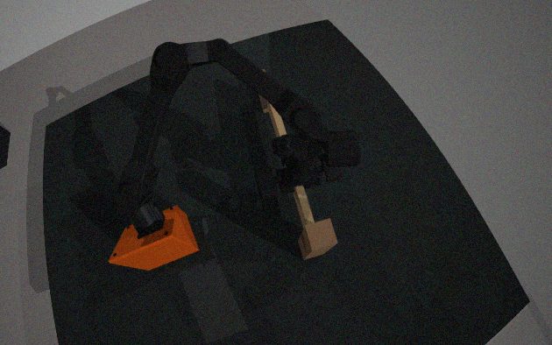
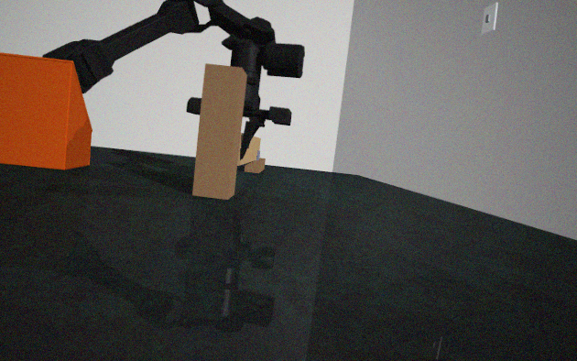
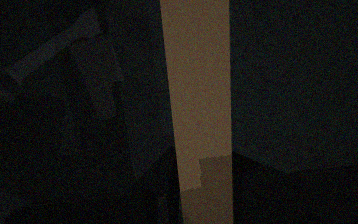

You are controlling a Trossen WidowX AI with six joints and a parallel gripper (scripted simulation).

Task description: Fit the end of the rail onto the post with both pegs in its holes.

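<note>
The long rail [image 1: 278, 120] [image 2: 251, 153] [image 3: 202, 75] runs under my gripper [image 1: 294, 172] [image 3: 191, 151], which is shut on it partway along. In the top view its near end reaches the upper edge of the post [image 1: 320, 238] [image 2: 219, 133]; no peg or hole shows, and I cannot tell whether the end touches the post or how far the pegs are in. The footboard block [image 2: 255, 167] is low on the table behind the post in the exterior view. The arm and post hide much of the rail; its seating in the bracket and whether it is level cannot be told.
The orange arm base [image 1: 153, 251] [image 2: 37, 112] stands to the left of the post. The arm reaches over the dark table [image 1: 385, 263] [image 2: 389, 275] and hides part of the rail's far portion. Shadows and reflections lie across the table, and the wrist view is very dark.
</note>
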